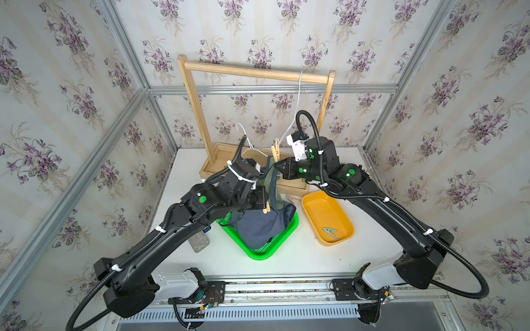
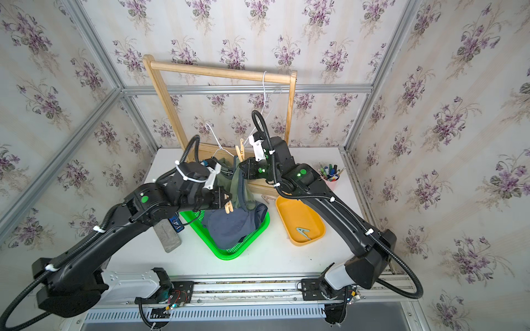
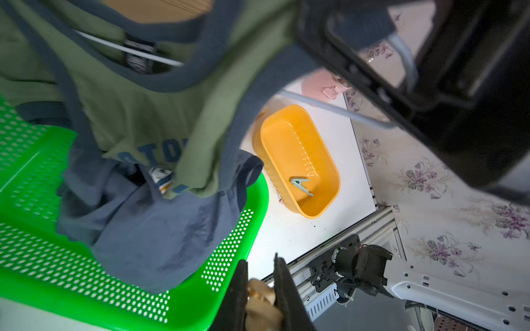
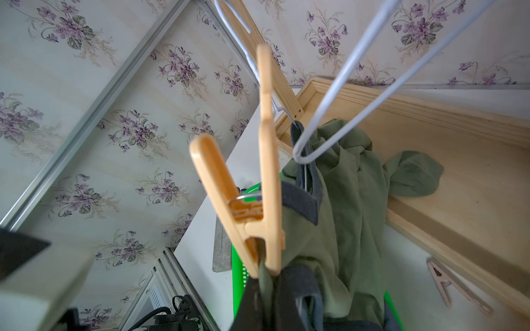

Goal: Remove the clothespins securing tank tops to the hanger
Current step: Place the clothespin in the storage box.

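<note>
Left tool [image 3: 261, 275] grasps tan clothespin [image 3: 262, 303], right tool [image 1: 277, 166] olive top [image 4: 338, 229]; basket [image 1: 258, 254] holds navy top [image 1: 258, 226]; three-o'clock tub [image 1: 318, 210], grey-green clothespin [image 1: 330, 232].

Top pair: up high at the near edge, tilted down toward the back wall [image 1: 258, 28]; whole table [image 1: 301, 258] in both top views.
Left wrist: close in, looking down on green tray [image 3: 189, 303] and yellow bin [image 3: 301, 149].
Right wrist: right up against a tan clothespin [image 4: 252, 217], facing the wall.
Shared: tray, bin and clothespin also seen from above.
</note>
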Robot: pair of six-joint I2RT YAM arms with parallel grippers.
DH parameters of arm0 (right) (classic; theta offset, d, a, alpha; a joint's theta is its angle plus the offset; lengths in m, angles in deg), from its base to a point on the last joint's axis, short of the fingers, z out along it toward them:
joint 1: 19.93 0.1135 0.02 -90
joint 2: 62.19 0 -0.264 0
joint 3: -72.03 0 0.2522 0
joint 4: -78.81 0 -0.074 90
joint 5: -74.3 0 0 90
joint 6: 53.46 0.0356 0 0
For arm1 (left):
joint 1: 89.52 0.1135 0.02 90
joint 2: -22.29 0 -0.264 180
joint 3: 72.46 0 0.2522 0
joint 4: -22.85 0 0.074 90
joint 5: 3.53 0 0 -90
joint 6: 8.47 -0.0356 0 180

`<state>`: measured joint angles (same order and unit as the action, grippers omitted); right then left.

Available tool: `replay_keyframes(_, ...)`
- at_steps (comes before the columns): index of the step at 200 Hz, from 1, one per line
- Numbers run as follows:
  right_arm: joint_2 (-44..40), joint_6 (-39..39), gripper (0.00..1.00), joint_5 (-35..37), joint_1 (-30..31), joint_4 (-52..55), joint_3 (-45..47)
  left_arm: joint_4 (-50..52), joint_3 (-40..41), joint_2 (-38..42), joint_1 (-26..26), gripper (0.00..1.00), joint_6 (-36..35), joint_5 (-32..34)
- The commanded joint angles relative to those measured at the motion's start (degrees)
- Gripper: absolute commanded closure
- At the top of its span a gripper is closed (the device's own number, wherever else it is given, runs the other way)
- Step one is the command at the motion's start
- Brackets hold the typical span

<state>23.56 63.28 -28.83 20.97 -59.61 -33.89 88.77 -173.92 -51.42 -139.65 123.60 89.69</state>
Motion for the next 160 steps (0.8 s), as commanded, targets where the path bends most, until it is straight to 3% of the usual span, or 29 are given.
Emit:
replay_keyframes(1,1.87,-0.69,1.00,-4.39,-1.19,-0.74,-1.80,-9.05,1.06,-3.04,-4.78,0.91,2.05,6.22)
replay_keyframes(38,4.59,0.50,1.00,-9.43,-5.74,-0.95,-3.06,-20.69,4.44,-9.25,-13.44,0.90,3.52,19.08)
replay_keyframes(82,9.00,-1.60,1.00,-13.43,-10.36,2.86,-8.39,-32.77,7.40,-18.43,-15.23,0.90,10.38,28.79)
replay_keyframes(117,10.75,-2.71,1.00,-15.28,-14.39,2.43,-10.22,-38.67,5.40,-28.34,-15.79,0.90,18.97,28.19)
replay_keyframes(160,14.43,-4.89,1.00,-16.08,-14.55,6.21,-16.49,-42.47,0.05,-39.81,-15.79,0.91,25.90,24.36)
